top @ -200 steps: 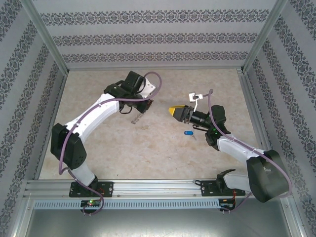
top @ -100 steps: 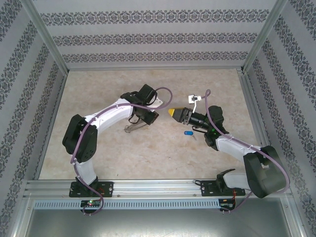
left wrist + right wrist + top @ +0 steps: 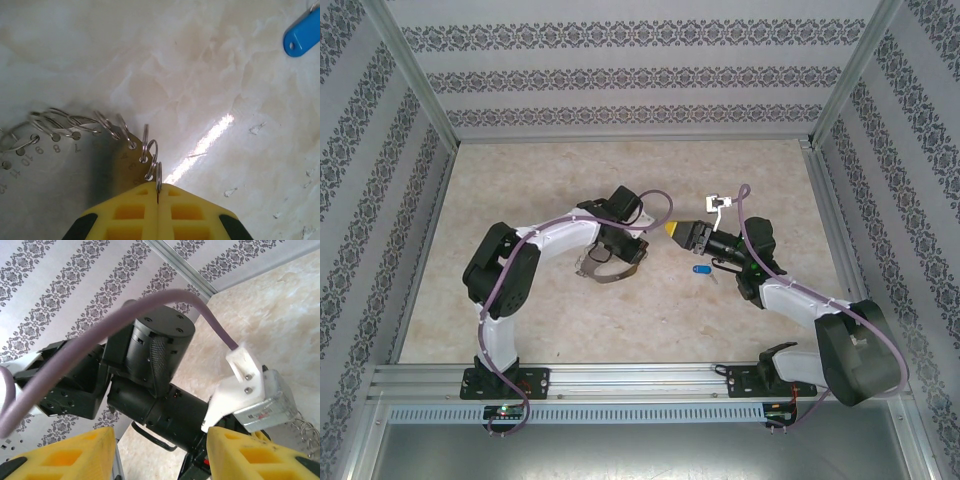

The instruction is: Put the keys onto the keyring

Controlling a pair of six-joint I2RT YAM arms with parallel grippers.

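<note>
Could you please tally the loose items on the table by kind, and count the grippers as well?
blue-headed key: 1
keyring: 1
grippers: 2, the left gripper shut on the keyring, the right gripper open
Total: 4

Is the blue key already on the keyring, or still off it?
Off. The blue key lies alone on the table, apart from the keyring, which the left gripper pinches.
</note>
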